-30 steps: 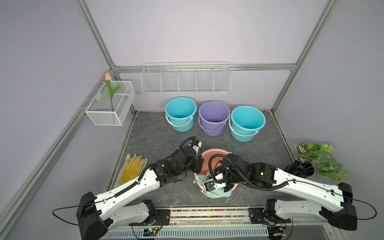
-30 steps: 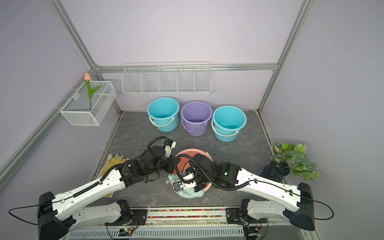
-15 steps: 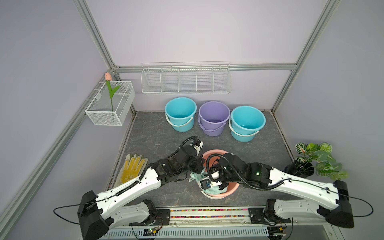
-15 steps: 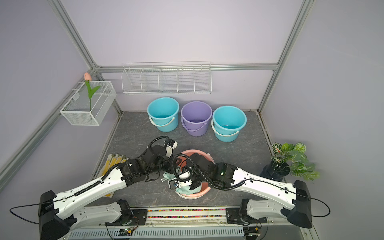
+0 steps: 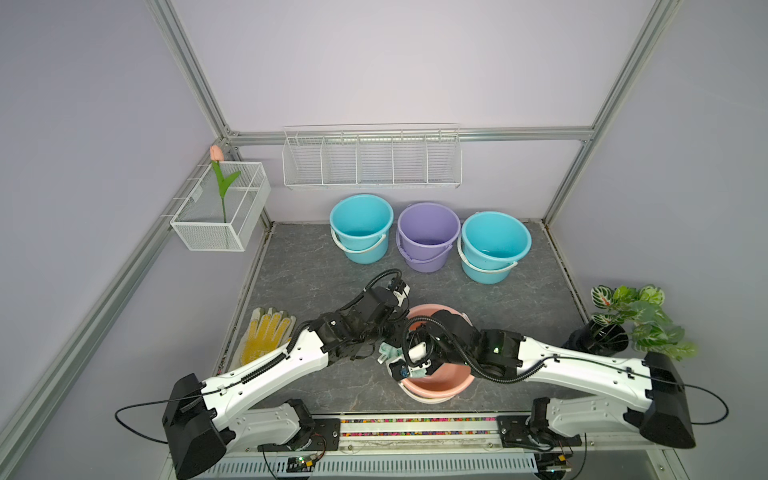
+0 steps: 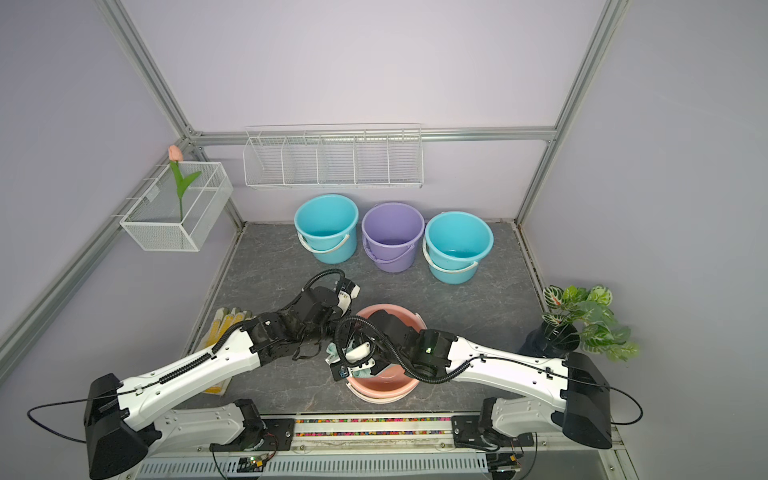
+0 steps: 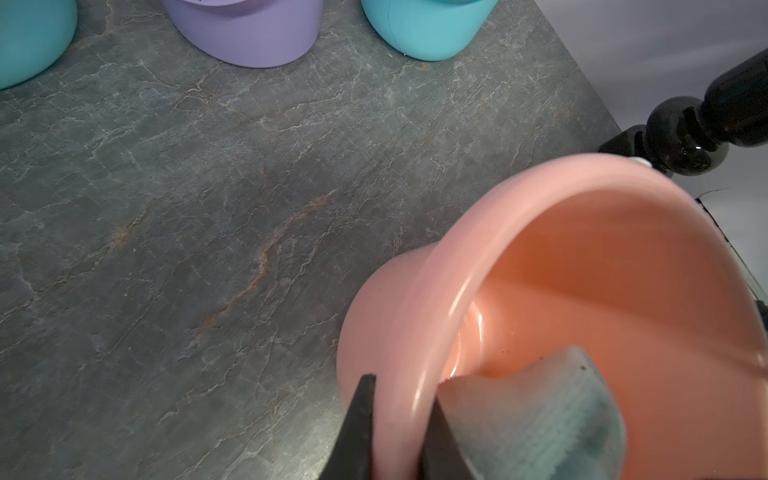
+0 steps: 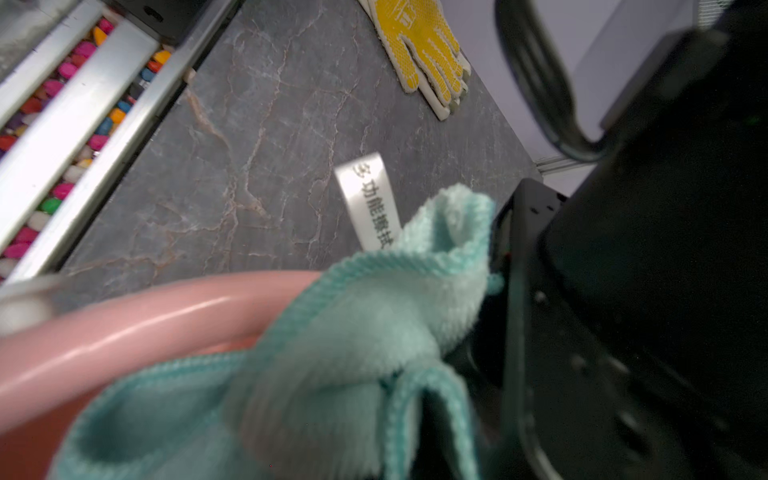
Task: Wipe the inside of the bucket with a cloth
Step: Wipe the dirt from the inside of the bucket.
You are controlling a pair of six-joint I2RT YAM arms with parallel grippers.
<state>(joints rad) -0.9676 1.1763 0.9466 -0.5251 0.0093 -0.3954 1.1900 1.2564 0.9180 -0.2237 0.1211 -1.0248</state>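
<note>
With my left gripper (image 7: 401,395) clamped on the rim of the pink bucket (image 7: 457,291) and my right gripper (image 5: 405,365) closed on the cloth (image 8: 353,332), bunched at its jaws and spilling over that rim, I should press it onto the inner wall and sweep slowly.

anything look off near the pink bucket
A corner of the pale mint-green microfibre cloth, with its white label, sticks out over the rim of the pink plastic bucket, beside the left gripper clamping it. Nothing spilled.
</note>
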